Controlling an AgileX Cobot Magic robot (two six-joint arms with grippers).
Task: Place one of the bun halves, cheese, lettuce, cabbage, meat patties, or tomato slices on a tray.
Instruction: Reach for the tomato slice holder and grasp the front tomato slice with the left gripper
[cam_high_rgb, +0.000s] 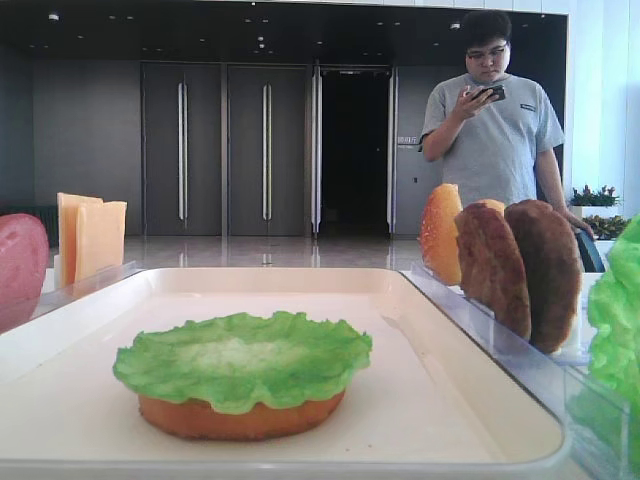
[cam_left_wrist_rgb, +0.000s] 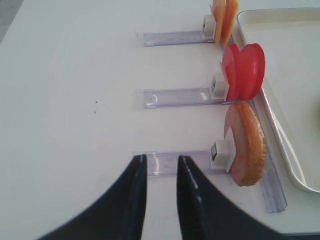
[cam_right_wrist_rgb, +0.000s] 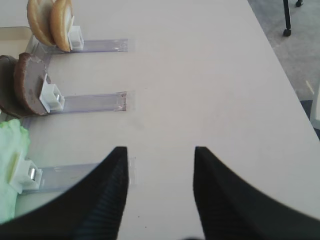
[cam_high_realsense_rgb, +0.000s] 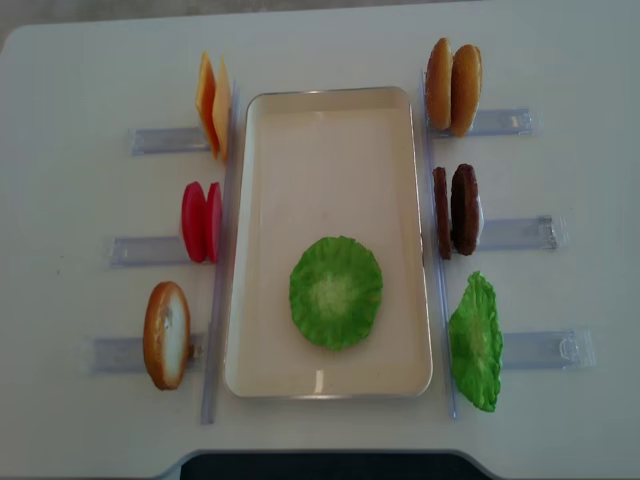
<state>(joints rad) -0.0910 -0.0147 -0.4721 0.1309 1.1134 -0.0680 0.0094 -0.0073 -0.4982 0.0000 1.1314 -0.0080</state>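
**Bun base and lettuce down, more layers waiting in the racks**

On the large cream-white rectangular tray (cam_high_realsense_rgb: 330, 120), toward its near end, I see a bright green ruffled lettuce leaf (cam_high_realsense_rgb: 336, 291) with a pale centre, lying flat on an orange-brown flat bun disc (cam_high_rgb: 240, 417) (the bun shows only from the low exterior view, peeking out under the leaf's frilled rim). So I judge two layers placed and the stack barely begun.

Everything else stands on edge in the clear plastic racks (cam_high_realsense_rgb: 515, 233) flanking the tray. Along its left side: thin pale yellow-orange cheese squares (cam_high_realsense_rgb: 212, 104) by the far corner, two matte red tomato discs (cam_high_realsense_rgb: 200, 221) at mid-length, and a speckled bun half (cam_high_realsense_rgb: 166, 334) near the front. Along its right side: another bun pair (cam_high_realsense_rgb: 453, 86), two dark brown rough meat patties (cam_high_realsense_rgb: 456, 209), and a second green leaf (cam_high_realsense_rgb: 474, 341).

My left gripper (cam_left_wrist_rgb: 160, 165) hovers over the white table beside the bun's rack, jaws nearly together and pinching nothing. My right gripper (cam_right_wrist_rgb: 160, 160) has its jaws spread, empty, near the green leaf's rack.
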